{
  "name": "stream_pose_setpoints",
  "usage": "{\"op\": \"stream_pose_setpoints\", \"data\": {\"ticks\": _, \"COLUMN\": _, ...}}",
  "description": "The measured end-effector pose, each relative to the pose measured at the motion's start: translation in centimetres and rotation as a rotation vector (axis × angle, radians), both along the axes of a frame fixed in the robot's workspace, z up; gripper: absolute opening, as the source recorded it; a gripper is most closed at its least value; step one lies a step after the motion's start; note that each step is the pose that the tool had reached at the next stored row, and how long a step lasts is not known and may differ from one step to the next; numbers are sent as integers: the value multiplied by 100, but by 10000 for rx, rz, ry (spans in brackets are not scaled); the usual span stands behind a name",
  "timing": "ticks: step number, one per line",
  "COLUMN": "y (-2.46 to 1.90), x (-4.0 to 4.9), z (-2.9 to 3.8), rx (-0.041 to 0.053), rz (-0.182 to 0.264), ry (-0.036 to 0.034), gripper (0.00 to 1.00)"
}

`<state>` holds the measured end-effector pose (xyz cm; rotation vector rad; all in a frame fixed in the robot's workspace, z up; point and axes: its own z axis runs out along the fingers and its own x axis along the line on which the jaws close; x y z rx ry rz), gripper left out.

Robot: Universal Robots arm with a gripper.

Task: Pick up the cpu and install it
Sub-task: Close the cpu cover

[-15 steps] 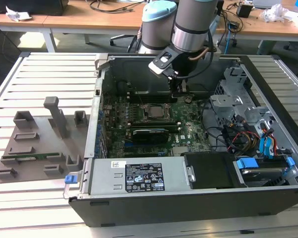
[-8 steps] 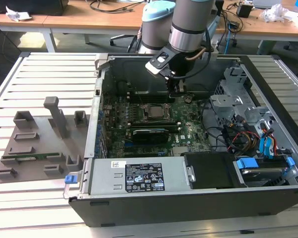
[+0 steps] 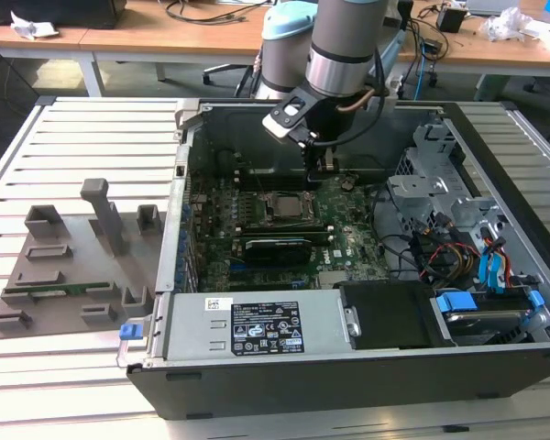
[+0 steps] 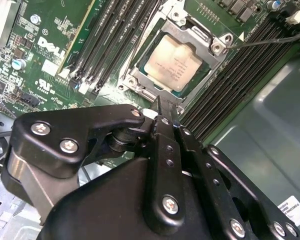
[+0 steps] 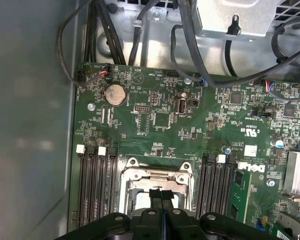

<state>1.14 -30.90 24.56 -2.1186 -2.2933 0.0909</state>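
1. The gripper [image 3: 323, 170] hangs inside the open computer case [image 3: 348, 385], over the green motherboard [image 3: 348, 234].
2. Its two fingers [image 5: 156, 200] are pressed together, with nothing held between them.
3. The cpu [image 4: 176, 62] lies flat in its socket near the middle of the board. Its silver-grey top shows through the metal socket frame [image 4: 208, 36].
4. In the exterior view the gripper stands just to the exterior view's right of the cpu [image 3: 282, 207] and a little farther back. It has no grip on the cpu.
5. In the second wrist view the fingertips end close to one edge of the frame. I cannot tell whether they touch it.
6. Rows of dark memory slots [image 5: 97, 185] run along both sides of the socket.
7. A grey fixture tray [image 3: 64, 266] rests on the slatted table [image 3: 73, 128], to the exterior view's left of the case.
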Motion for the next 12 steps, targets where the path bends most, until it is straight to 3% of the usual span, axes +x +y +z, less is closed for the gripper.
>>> {"op": "stream_pose_setpoints", "data": {"ticks": 12, "y": 0, "x": -104, "z": -14, "rx": 0, "rz": 0, "ry": 0, "gripper": 11}}
